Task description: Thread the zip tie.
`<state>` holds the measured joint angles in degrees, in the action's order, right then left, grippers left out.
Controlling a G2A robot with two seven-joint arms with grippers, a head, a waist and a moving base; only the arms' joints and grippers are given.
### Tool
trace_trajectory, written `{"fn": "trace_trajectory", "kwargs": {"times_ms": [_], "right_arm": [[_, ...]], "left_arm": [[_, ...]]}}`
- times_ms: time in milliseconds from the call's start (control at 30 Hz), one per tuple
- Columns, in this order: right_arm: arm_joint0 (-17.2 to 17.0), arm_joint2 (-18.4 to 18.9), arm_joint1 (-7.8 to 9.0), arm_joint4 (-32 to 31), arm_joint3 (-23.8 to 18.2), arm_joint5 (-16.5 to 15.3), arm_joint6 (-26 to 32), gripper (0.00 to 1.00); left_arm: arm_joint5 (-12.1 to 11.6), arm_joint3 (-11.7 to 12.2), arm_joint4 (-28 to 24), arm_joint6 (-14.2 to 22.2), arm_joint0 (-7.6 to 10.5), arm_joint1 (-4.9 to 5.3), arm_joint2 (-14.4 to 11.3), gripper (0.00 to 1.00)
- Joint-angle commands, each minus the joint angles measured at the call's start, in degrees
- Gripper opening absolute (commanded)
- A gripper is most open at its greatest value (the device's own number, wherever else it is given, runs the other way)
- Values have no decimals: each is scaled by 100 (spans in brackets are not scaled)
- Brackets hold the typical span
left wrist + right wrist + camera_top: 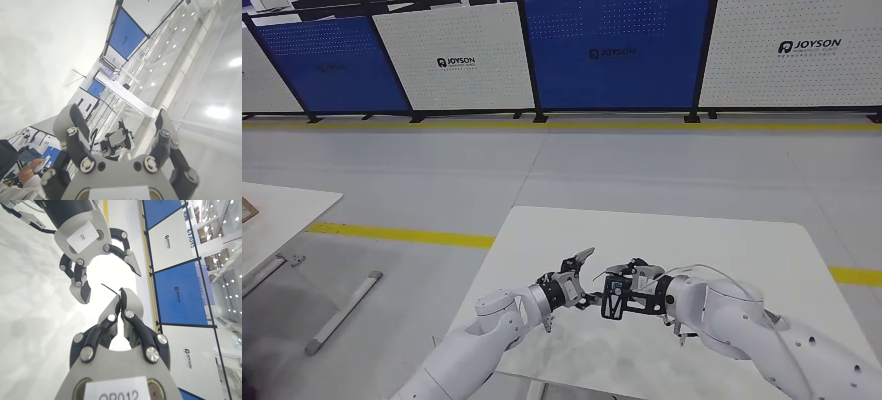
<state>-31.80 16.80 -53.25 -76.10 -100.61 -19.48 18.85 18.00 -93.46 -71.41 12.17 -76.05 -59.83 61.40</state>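
Facing each other above the near part of the white table (722, 240), the two grippers meet almost tip to tip, both clear of the surface. The right gripper (120, 296) is clenched on the zip tie (109, 288), a thin black strip pinched between its pads. A short free end juts out beyond the fingertips. The left gripper (111, 282) is released, its fingers (85, 292) spread wide. The strip's free end points towards the gap between them; whether it lies inside that gap cannot be told. From above, the left gripper (587, 280) sits just beside the right gripper (612, 297).
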Motion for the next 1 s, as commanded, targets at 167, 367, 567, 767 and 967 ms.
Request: {"fn": "trace_trajectory", "kwargs": {"times_ms": [167,367,567,767,967], "right_arm": [[0,0,0,0,0,0,0,0],[0,0,0,0,0,0,0,0],[0,0,0,0,0,0,0,0],[0,0,0,0,0,0,0,0],[-68,22,-3,-8,4,0,-55,0]], "left_arm": [[29,-12,41,49,-33,-11,43,13],[67,-61,137,62,-73,-18,64,5],[92,-66,171,131,-92,-28,95,0],[103,-75,200,183,-102,-42,107,0],[64,-95,266,193,-134,-53,122,0]]}}
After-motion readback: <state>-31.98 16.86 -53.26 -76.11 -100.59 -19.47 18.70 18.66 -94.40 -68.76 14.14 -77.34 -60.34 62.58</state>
